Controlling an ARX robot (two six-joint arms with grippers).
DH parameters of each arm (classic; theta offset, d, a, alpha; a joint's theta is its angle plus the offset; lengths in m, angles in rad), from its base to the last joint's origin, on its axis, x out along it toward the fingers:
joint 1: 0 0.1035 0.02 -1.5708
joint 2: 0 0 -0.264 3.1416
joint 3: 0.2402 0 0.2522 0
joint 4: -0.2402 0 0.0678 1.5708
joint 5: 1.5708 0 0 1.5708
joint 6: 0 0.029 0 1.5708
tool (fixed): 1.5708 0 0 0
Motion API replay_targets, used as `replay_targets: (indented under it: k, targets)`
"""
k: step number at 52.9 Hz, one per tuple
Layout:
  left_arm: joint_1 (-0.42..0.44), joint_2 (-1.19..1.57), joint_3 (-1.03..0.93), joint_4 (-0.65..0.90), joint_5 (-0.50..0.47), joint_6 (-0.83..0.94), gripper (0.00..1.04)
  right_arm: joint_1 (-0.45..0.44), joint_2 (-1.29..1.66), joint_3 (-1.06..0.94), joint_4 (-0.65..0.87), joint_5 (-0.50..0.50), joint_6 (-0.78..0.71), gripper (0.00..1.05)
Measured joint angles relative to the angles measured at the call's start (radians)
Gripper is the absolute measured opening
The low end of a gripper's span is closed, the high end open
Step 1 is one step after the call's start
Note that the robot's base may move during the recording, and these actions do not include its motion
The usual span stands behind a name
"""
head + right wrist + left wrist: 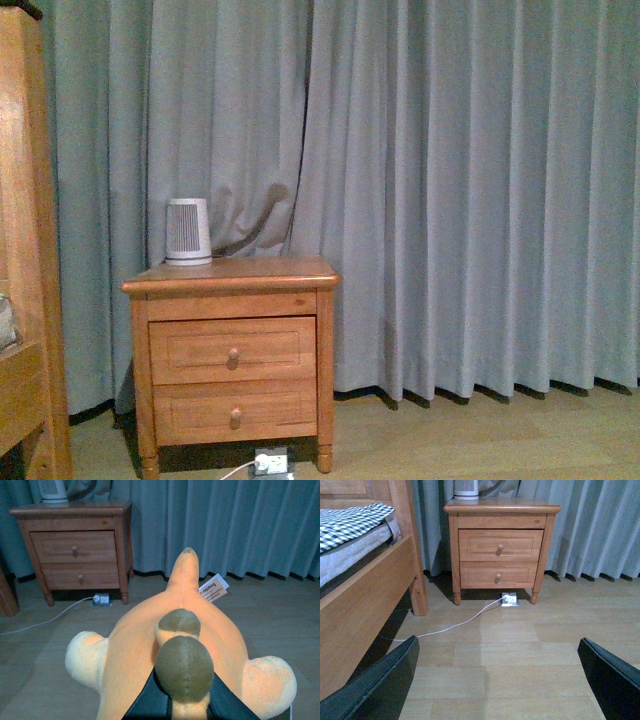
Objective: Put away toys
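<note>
Clamping the orange plush toy [145,650] by its olive tufts over the wood floor [285,625], the right gripper [187,702] appears mid-carry, the left gripper [495,680] spread wide and empty; the next move calls for locating a storage place, none visible.

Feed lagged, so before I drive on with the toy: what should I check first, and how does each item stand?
1. Right gripper hold on the plush toy: ok, shut around an olive tuft.
2. Left gripper free: ok, open, nothing in it.
3. Place to stow the toy in view: not ok, no bin or box shows; both drawers of the nightstand are shut.
4. Floor path: not ok, a white cable runs from the power strip at the nightstand's base toward the bed.
5. Toy clear of the floor: cannot tell.
</note>
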Motion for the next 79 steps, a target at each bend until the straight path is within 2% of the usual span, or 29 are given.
replay_targets:
  k: [79]
  targets:
    - [0.000, 0.000, 0.000, 0.000, 0.000, 0.000, 0.99, 0.000, 0.000, 0.000, 0.000, 0.000, 0.000, 0.06]
